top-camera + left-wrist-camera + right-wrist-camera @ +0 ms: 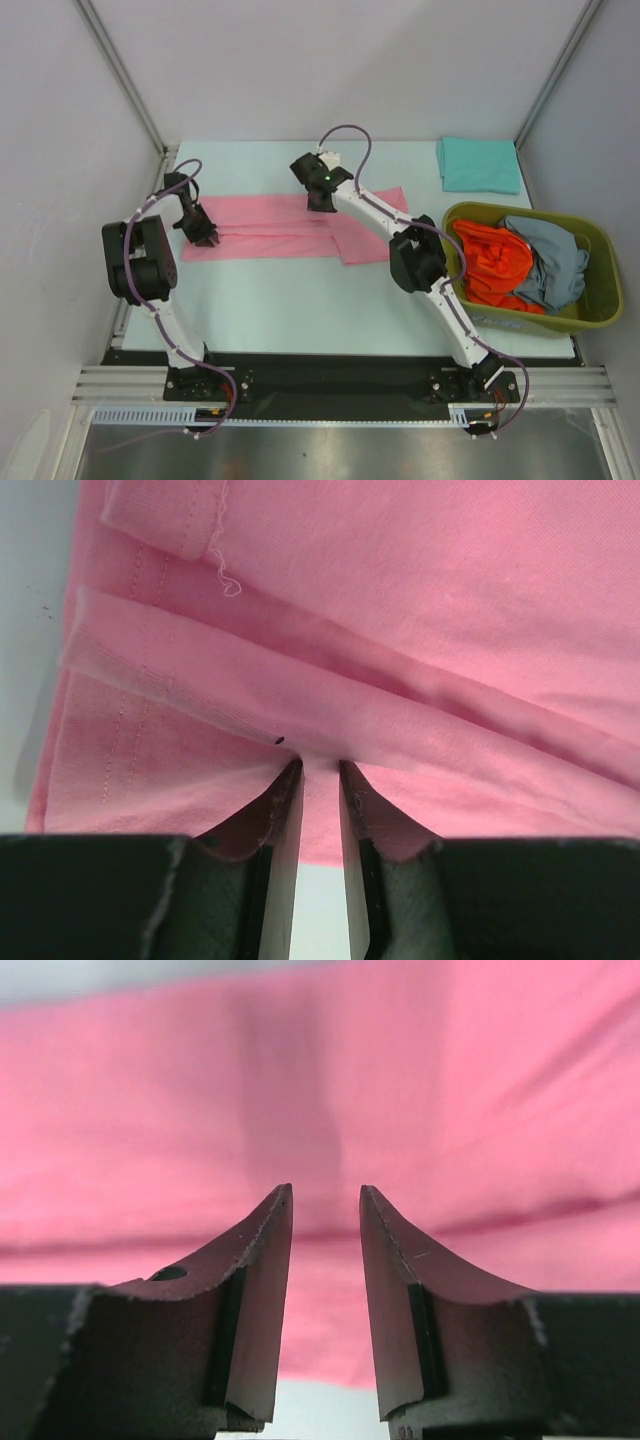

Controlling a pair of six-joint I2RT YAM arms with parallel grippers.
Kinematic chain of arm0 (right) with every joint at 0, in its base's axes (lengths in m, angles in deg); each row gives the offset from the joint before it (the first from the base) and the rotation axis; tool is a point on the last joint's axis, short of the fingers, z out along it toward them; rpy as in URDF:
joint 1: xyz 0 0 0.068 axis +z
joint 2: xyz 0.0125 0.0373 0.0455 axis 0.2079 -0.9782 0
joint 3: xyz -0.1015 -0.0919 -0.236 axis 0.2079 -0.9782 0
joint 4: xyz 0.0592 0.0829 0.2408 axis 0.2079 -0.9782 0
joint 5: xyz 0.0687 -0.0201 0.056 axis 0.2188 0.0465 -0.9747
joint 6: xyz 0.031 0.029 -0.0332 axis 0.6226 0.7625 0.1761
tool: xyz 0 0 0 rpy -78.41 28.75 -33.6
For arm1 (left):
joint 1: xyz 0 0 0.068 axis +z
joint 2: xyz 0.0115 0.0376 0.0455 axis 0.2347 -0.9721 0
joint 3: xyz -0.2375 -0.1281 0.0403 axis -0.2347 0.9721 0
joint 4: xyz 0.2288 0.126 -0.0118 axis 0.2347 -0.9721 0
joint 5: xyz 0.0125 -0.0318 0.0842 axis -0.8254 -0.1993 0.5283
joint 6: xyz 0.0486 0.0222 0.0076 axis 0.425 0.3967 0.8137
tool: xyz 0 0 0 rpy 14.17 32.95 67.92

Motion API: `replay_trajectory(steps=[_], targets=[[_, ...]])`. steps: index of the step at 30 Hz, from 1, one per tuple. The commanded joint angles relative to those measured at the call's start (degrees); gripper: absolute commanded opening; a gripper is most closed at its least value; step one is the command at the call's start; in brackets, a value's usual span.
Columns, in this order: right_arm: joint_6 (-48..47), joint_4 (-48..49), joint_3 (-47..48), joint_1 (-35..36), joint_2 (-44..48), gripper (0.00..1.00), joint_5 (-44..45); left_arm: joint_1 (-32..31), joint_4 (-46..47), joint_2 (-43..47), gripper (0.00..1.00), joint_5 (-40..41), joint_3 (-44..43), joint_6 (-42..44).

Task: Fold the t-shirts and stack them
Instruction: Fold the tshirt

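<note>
**Q:** Top view, quick?
**A:** The pink shirt (pixel 270 232) lies flat as a long narrow band on the pale matte table (pixel 300 310). It runs from near the left edge past the middle, with a looser flap at its right end. The left gripper (pixel 205 238) sits on the band's left end. The right gripper (pixel 322 205) is at the band's far edge, mid-table. In the far right corner there's a teal shirt (pixel 478 165), a neat folded rectangle. At the right edge is an olive plastic basket (pixel 530 322), a rounded rectangle. An orange shirt (pixel 495 262) and a grey-blue shirt (pixel 550 260) are crumpled inside it, orange on the left.

**Q:** Left wrist?
**A:** Fine-knit pink cloth fills most of it, with stitched hem lines and one loose thread (pixel 225 575) curling off a hem. A raised ridge crosses diagonally. The dark tapered fingers (pixel 280 820) are drawn close with a thin slit between, pinching that ridge at the tips. Pale table shows down the left side.

**Q:** Right wrist?
**A:** Black curved fingers (pixel 260 1280) with scuffed edges are parted with a clear gap, nothing between them. They hang over smooth pink cloth with soft creases, blurred. Strips of table show at the top and bottom.
</note>
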Motion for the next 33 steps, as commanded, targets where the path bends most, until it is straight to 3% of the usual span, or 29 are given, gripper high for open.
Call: replay_trajectory(steps=[1,8,23,30,33], targets=[[1.2,-1.0,-4.7,3.5,6.9,0.39,-2.4,-0.2,-0.1,-2.7,0.27,1.0,-1.1,-0.3],[4.5,-2.6,-9.0,7.1,6.3,0.43,-5.6,-0.2,0.3,-2.7,0.27,1.4,0.1,-0.4],[4.2,-1.4,-7.1,5.3,0.4,0.43,-2.9,-0.1,0.2,-1.8,0.27,2.4,0.8,-0.1],[4.0,0.4,-8.7,4.6,0.0,0.43,2.8,-0.2,0.4,-2.0,0.27,2.6,0.7,-0.1],[1.4,5.7,-9.6,3.4,0.2,0.42,5.4,-0.2,0.4,-2.2,0.27,2.6,1.0,-0.1]])
